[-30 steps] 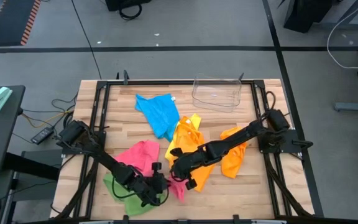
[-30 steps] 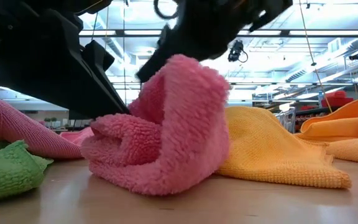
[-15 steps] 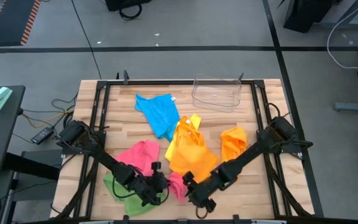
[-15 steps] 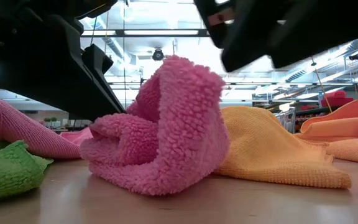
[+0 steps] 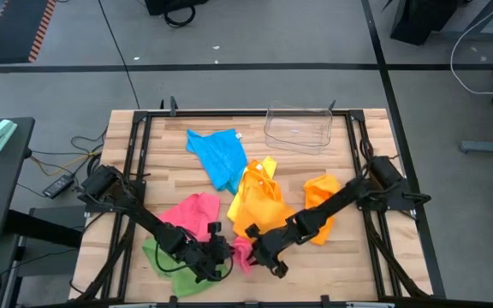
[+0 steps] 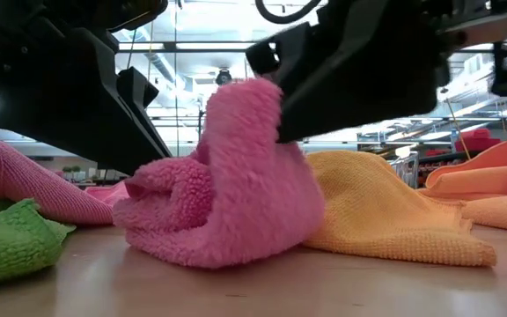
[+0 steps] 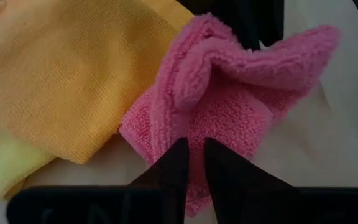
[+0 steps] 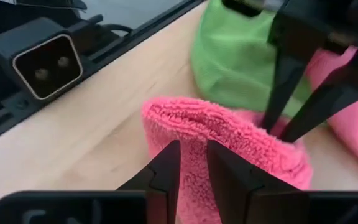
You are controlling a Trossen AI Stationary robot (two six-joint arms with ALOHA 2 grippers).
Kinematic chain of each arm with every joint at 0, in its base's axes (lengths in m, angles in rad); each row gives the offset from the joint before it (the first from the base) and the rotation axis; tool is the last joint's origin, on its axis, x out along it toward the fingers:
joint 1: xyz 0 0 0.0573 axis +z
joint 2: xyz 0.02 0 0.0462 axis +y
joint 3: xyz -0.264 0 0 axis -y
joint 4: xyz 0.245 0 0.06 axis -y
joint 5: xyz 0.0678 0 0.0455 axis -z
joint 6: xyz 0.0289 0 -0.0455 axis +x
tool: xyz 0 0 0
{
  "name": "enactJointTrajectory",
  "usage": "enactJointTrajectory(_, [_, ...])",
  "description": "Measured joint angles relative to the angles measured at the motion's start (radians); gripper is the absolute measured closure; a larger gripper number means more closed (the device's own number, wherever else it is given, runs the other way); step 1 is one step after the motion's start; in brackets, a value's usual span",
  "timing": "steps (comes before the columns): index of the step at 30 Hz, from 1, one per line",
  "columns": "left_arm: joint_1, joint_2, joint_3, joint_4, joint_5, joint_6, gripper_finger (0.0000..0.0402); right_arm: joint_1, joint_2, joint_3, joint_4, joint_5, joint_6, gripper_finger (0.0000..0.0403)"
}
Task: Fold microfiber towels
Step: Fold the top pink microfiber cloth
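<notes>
1. The left tool has its two dark fingers drawn nearly together, only a thin slit between them, pinching the edge of the pink towel that lies under its tips
2. The right tool is part open, its fingers reaching for the raised fold of the same pink towel from the opposite side
3. In the high view the left tool and the right tool meet at the front of the worktop, with the small bunched pink towel between them
4. In the low view that pink towel stands up as a thick rolled hump on the wood, with the dark bodies of both arms just above it
5. Another pink towel spreads out flat behind the left arm, towards the middle of the worktop
6. A green towel lies crumpled under the left arm at the front left corner, touching the pink one
7. A yellow towel lies in the middle, just behind the right tool
8. An orange towel lies to the right of it, partly under the right arm
9. A blue towel lies further back, touching the yellow one
10. A clear plastic bin stands at the back edge, apart from the cloths
</notes>
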Motion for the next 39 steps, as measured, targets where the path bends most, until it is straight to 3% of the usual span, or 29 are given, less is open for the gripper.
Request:
enactJointTrajectory(14, [0.003,0.000,0.000,0.001,-0.001,0.000,0.0344,-0.124,0.005,0.001,0.024,-0.004,-0.013,0.0315])
enactJointTrajectory(25, [-0.008,0.000,0.000,-0.001,-0.023,0.007,0.0337,-0.127,0.075,0.004,0.071,-0.021,0.056,0.0315])
enactJointTrajectory(32, [-0.065,-0.054,0.001,0.017,-0.023,0.100,0.0348,-0.128,0.079,0.004,0.055,-0.017,0.101,0.0315])
enactJointTrajectory(39, [-0.062,-0.033,0.003,0.141,-0.198,0.142,0.0338,-0.128,0.079,0.004,0.063,-0.015,0.120,0.0315])
